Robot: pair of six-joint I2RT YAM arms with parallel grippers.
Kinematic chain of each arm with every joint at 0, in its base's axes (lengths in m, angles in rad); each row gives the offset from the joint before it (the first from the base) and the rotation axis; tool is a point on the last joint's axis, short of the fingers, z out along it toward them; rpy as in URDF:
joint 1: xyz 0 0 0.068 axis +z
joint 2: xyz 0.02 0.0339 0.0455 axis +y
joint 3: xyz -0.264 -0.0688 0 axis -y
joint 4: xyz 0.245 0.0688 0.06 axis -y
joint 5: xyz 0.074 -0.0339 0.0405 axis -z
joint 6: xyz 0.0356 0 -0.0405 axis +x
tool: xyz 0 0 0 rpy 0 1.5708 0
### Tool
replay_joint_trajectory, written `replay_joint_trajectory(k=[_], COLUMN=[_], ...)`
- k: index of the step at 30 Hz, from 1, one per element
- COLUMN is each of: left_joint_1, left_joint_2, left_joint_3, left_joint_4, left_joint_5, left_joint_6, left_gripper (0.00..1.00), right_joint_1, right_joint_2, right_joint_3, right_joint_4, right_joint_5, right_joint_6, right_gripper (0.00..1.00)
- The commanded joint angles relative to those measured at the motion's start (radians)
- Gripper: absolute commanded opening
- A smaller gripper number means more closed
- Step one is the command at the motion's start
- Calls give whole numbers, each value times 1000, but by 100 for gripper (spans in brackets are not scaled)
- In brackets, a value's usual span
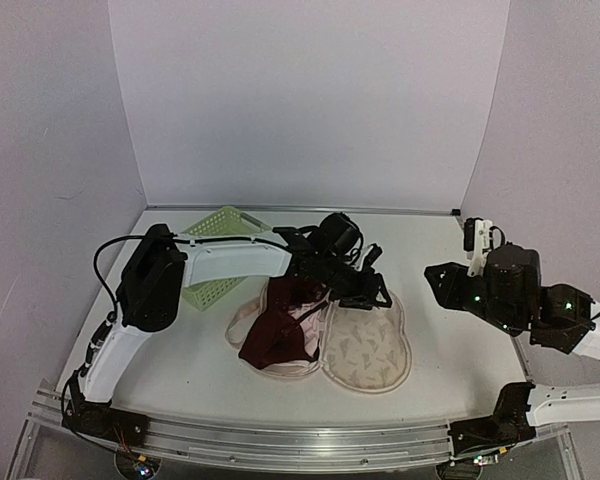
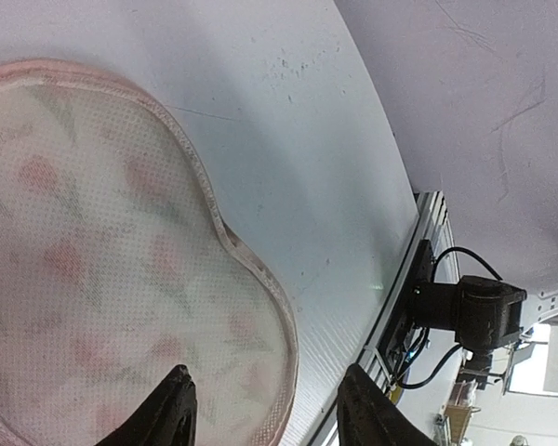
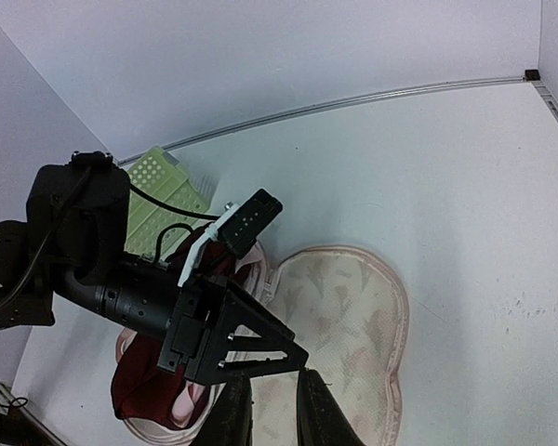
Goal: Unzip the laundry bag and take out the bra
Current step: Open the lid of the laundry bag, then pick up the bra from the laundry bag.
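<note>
Laundry bag [image 1: 365, 350] lies unzipped and flat at centre frame on the counter [image 1: 460, 340], bra [image 1: 275, 335] heaped on its left half. Left claw [image 1: 375, 290] hovers over the right half, fingers apart. Right claw [image 3: 270, 413] is slightly apart and empty. Next: shift left, pinch the bra, lift.

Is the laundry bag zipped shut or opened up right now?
Open. The laundry bag lies unfolded in two flat halves, the bra resting on one, the other bare.

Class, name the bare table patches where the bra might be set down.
Free: back strip between basket and right wall; gap between laundry bag and right arm; near strip before the bag. Crowded: around left pincer, bag and bra.
</note>
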Motion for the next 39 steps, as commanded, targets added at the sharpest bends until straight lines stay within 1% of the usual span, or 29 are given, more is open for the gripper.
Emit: replay_joint_trajectory(k=[1,5,11,17,20,23,25,28,32,39], left_joint_1=[-4,0,22,86,132,176,196,215,244,254], left_joint_2=[-114,-209,-371,-524,-599,-686,-738,-813,-910,-1074], left_joint_3=[45,8,-84,-213,-280,-347,-388,-433,-502,-600], left_joint_4=[38,19,-59,-111,-130,-150,-176,-217,-261,-340], left_joint_5=[15,-11,-127,-249,-301,-345,-384,-444,-510,-718], left_joint_6=[17,49,119,147,152,157,172,197,222,241], left_gripper=[58,66,68,69,69,69,69,69,70,71], right_joint_1=[-4,-4,-4,-3,-2,0,4,6,13,35], right_joint_2=[-26,-16,29,143,231,353,423,536,690,927], right_joint_3=[-7,-4,5,11,32,80,125,199,316,492], right_joint_4=[14,15,43,149,231,289,300,325,333,350], right_joint_5=[18,10,-32,-163,-261,-352,-380,-442,-526,-589], right_joint_6=[16,20,26,11,8,9,10,13,30,80], right_gripper=[19,21,22,28,31,33,35,41,44,54])
